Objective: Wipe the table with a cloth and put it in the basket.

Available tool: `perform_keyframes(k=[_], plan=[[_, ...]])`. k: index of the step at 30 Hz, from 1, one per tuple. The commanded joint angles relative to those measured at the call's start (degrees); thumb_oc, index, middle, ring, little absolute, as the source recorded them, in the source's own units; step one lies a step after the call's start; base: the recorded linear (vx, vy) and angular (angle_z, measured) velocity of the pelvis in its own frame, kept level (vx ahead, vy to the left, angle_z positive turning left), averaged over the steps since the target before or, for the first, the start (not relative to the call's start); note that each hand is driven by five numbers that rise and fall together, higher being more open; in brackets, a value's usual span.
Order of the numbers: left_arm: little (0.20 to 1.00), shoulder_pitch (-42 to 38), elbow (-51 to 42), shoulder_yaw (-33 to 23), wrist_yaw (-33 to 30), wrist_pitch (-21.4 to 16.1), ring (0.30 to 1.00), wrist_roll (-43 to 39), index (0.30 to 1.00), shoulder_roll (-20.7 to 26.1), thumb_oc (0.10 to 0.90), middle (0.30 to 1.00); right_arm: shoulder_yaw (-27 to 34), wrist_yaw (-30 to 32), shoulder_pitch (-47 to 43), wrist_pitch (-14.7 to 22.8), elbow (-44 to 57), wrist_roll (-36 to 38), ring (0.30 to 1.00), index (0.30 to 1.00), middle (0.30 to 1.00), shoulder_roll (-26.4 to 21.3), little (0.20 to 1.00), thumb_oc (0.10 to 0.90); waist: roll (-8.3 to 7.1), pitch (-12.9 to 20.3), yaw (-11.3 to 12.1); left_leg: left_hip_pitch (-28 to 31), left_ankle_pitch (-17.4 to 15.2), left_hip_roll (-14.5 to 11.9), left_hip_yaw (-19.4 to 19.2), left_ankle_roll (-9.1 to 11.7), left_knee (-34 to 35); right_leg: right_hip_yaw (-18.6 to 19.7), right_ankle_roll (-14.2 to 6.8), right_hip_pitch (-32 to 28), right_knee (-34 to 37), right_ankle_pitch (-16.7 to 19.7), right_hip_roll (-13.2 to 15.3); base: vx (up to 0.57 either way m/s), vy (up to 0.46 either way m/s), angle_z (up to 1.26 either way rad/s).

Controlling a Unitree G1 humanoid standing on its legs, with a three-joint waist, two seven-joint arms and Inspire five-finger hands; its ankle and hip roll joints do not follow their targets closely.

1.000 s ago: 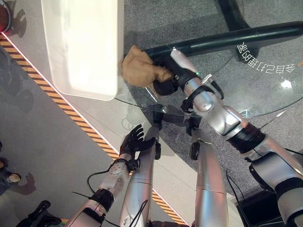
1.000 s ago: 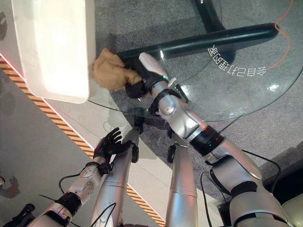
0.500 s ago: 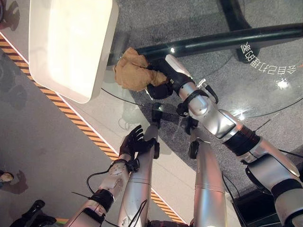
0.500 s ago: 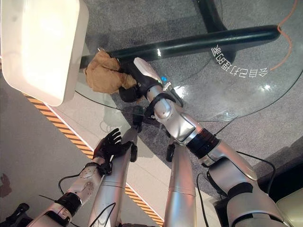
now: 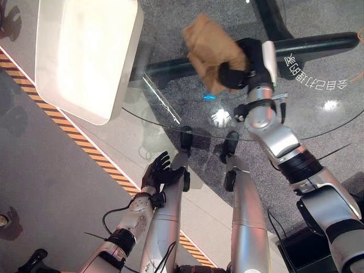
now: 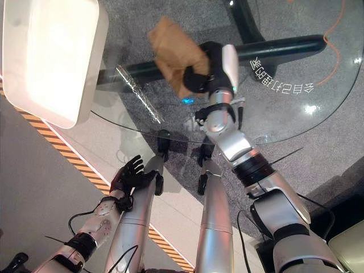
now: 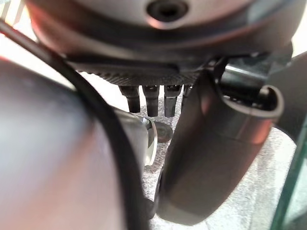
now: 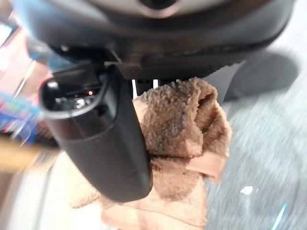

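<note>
Right robot hand (image 5: 234, 73) curled tight round crumpled brown terry cloth (image 5: 209, 51), held over round glass surface (image 5: 318, 122), far of its near edge. Cloth bunches out leftward from fist. White rectangular plastic basket (image 5: 85, 57) sits well left of cloth, apart from it. Left robot hand (image 5: 156, 172) low beside near edge, fingers loosely spread, holding nothing.
</note>
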State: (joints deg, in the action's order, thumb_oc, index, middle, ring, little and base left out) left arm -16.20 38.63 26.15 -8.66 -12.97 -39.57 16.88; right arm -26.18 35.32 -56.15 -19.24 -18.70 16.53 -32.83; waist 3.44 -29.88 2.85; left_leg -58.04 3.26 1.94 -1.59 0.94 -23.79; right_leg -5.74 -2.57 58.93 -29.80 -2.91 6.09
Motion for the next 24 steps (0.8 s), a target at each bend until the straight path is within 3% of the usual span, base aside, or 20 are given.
perform_keyframes(k=[1,13,24], plan=[[0.9,3.5,0.3,1.4,-1.1,-1.0,0.9,0.6,0.9,-0.5,0.8,0.9,3.9,5.6,-0.9,1.7,3.2,2.6,0.3,0.3,0.3,-5.9,0.2,0.1,1.66,0.1,0.3,-0.4,-5.2,2.6,-1.7,-1.5,-1.1,-0.2,-2.3,1.9,4.2,4.5,-2.1,0.0,-0.018,-0.08],[0.9,5.3,-0.1,0.5,-0.3,-2.5,0.9,-0.7,0.9,1.5,0.8,0.9,11.4,15.5,3.3,8.8,-3.1,15.0,0.3,0.3,0.3,-12.8,0.2,0.1,1.19,0.1,-0.9,-0.5,-5.9,2.4,-1.7,-1.5,-0.9,0.5,-2.2,1.8,5.1,4.4,-2.9,0.0,-0.013,-0.04],[0.9,5.6,-1.9,0.7,-1.6,-2.6,0.9,-1.2,0.9,1.7,0.8,0.9,19.0,26.4,9.7,18.7,-0.8,17.2,0.3,0.3,0.3,-12.6,0.2,0.1,0.95,0.1,-1.9,-0.1,-6.0,2.7,-1.9,-1.9,-0.2,1.1,-2.4,1.3,6.4,4.8,-3.5,-0.01,-0.004,-0.05]])
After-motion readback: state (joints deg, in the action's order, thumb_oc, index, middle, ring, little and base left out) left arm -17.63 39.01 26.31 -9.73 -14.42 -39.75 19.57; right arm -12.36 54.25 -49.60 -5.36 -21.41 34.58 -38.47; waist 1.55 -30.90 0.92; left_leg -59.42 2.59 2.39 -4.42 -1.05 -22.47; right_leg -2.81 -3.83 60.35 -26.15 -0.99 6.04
